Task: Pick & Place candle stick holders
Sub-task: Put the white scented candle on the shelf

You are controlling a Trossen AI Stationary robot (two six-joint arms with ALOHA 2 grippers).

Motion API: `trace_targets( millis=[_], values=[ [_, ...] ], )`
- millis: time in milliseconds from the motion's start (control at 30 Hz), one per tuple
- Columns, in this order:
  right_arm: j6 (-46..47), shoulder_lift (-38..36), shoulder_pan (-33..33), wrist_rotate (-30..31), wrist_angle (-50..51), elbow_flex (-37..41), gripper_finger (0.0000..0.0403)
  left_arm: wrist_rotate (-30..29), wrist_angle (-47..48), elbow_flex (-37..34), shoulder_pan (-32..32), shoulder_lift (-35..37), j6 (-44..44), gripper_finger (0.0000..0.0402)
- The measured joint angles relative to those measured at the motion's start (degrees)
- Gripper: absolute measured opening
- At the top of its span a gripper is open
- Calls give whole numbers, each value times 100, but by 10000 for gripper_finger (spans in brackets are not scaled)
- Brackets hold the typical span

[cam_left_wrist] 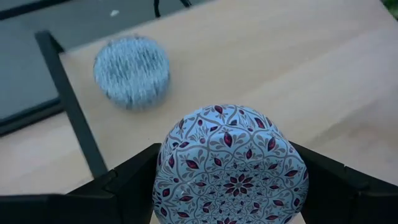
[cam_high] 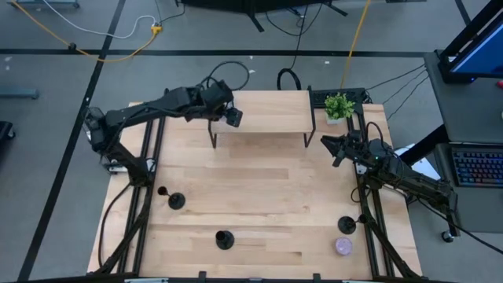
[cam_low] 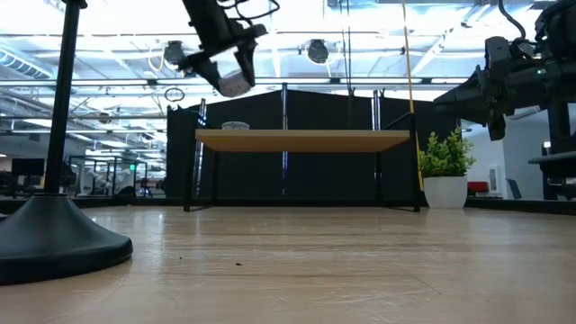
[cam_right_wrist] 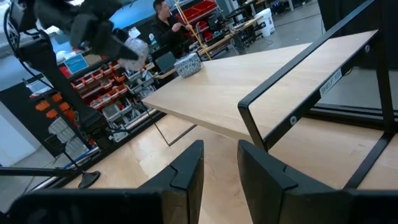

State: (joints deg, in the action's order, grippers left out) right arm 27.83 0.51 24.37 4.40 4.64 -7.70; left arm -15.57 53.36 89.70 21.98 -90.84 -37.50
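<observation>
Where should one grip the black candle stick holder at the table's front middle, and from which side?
Grip the candle stick holder by its thin upright stem, coming down from above. Its disc base lies flat on the table, probably too low to pinch, while the stem stands free with nothing beside it.

Between the left gripper's (cam_left_wrist: 230, 186) matt dark fingers, a smooth patterned tin (cam_left_wrist: 231, 165) is showing; beyond it, pale grained wooden shelf (cam_left_wrist: 298, 56)
</observation>
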Motion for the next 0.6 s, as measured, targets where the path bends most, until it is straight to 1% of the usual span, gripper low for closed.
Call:
trace_targets(
  millis=[200, 600],
  values=[
    [0, 3, 0, 2, -5, -1, 89, 117, 284, -1, 355, -325, 301, 299],
    [0, 5, 1, 2, 6, 0, 89, 254, 591, -1, 378, -743, 418, 299]
  ],
)
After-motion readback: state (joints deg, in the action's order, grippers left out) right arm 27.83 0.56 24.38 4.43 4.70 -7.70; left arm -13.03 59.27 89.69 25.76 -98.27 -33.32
